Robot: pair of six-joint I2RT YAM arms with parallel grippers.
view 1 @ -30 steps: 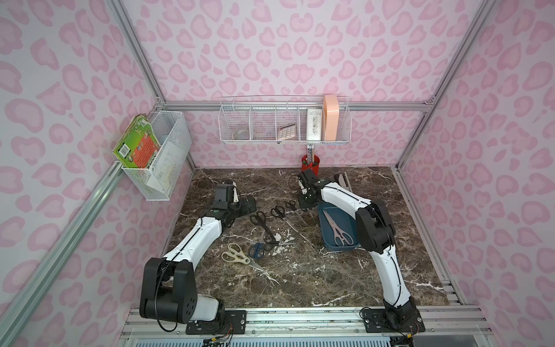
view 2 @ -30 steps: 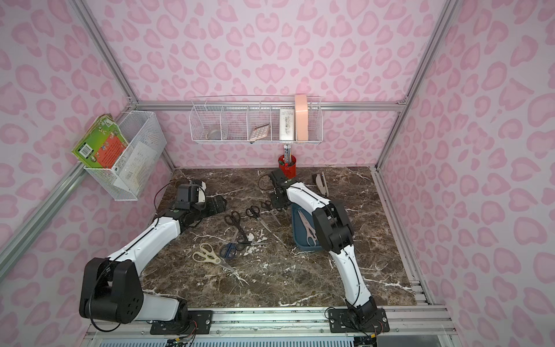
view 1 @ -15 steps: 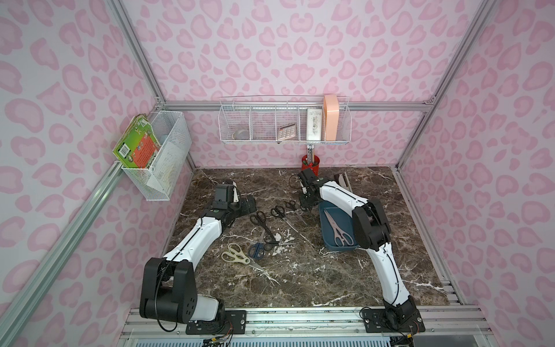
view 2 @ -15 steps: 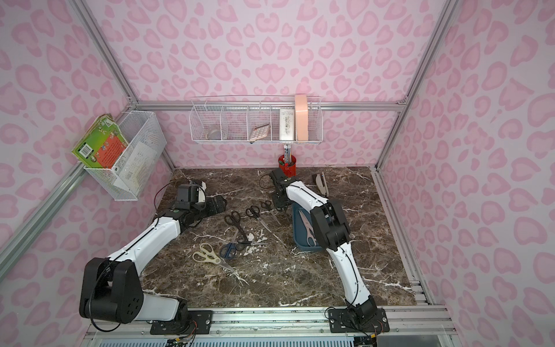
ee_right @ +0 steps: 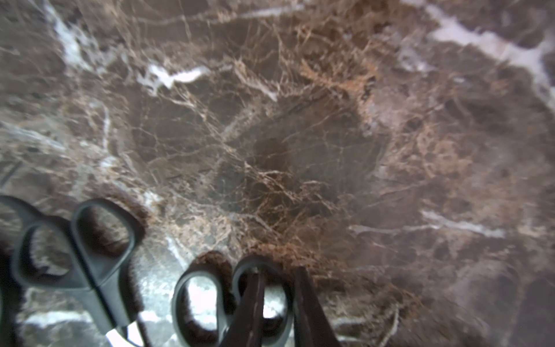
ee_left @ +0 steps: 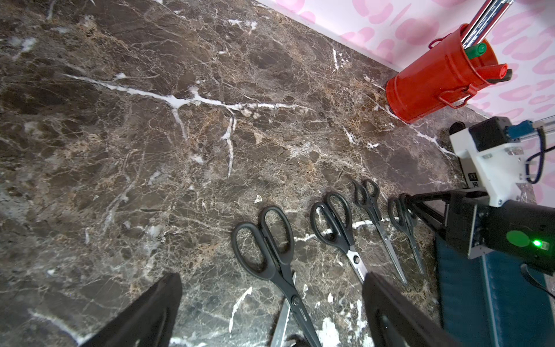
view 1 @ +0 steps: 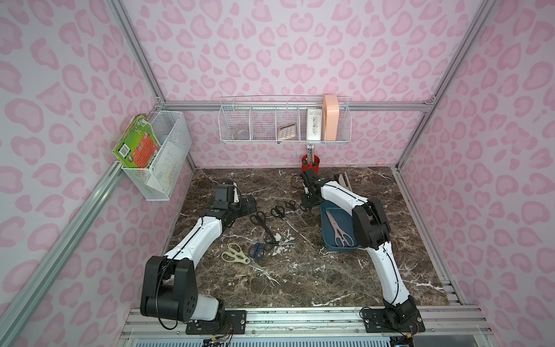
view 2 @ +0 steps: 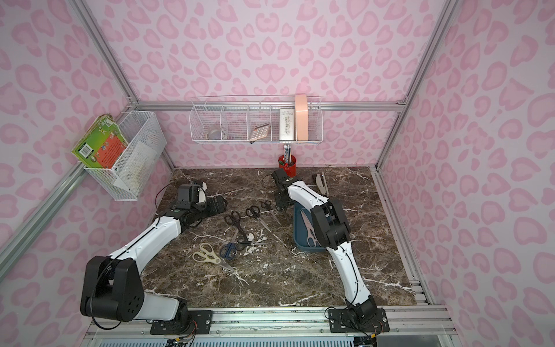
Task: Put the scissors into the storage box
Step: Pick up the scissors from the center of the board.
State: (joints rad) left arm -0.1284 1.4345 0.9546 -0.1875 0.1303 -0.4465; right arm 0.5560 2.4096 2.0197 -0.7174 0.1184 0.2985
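Observation:
The teal storage box (view 1: 326, 240) lies right of centre with pale pink scissors (view 1: 336, 226) inside. My right gripper (view 1: 307, 207) is low at the box's far left corner. In the right wrist view it (ee_right: 279, 273) is nearly shut astride the rim of one handle ring of small black scissors (ee_right: 198, 300), one finger through the ring. Those scissors still look flat on the marble. Three more black pairs (ee_left: 270, 240) (ee_left: 336, 222) (ee_left: 369, 201) lie in a row beside them. Navy scissors (view 1: 256, 249) and cream shears (view 1: 235, 255) lie nearer the front. My left gripper (ee_left: 271, 279) stands open above the largest black pair.
A red pen cup (view 1: 310, 160) stands at the back wall behind my right wrist. A stapler (view 1: 342, 180) lies to its right. White wire baskets (view 1: 285, 124) (view 1: 159, 156) hang on the back and left walls.

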